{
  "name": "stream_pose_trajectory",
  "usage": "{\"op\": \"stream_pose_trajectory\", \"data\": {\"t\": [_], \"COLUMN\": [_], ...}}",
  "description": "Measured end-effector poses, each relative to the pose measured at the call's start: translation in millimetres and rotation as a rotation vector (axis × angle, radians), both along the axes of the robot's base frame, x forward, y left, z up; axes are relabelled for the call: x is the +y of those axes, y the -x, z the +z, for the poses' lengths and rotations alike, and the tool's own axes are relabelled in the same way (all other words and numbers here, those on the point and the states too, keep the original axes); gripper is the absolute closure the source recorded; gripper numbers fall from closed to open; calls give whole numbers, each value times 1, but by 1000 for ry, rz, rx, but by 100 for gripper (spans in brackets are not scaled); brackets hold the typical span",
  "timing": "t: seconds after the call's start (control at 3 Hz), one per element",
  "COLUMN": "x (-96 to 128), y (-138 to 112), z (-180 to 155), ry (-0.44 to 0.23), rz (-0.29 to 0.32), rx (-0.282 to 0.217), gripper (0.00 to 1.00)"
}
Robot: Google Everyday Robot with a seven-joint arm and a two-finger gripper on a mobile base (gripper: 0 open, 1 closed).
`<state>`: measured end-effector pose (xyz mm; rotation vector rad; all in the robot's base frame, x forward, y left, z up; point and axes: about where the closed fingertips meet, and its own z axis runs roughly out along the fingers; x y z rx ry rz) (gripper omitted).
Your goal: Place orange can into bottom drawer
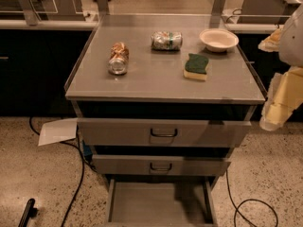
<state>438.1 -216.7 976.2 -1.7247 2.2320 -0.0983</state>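
Note:
The orange can point(118, 58) lies on its side on the left part of the grey cabinet top point(156, 82), silver end toward me. The bottom drawer point(158, 203) is pulled out below the two upper drawers, and its flat grey floor shows nothing in it. My gripper point(271, 119) hangs at the right edge of the view, beside the cabinet's front right corner. It is well away from the can and holds nothing that I can see.
A green-and-silver can point(166, 40), a white bowl point(218, 39) and a green-and-yellow sponge point(196, 66) also sit on the top. The two upper drawers point(163, 132) stand slightly out. A paper sheet point(57, 130) and cables point(75, 178) lie on the floor.

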Motion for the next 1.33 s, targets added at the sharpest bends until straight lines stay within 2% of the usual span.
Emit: {"op": "stream_pose_trajectory", "data": {"t": [0.33,0.67,1.0,1.33], "x": [0,8,35,36], "y": [0,-16,-60,-61], "z": [0,-8,-29,-33], "ry": [0,-68,-225,-248], "rz": [0,-81,-212,-287], "rx": [0,25,92,117], "gripper": [0,0,0,0]}}
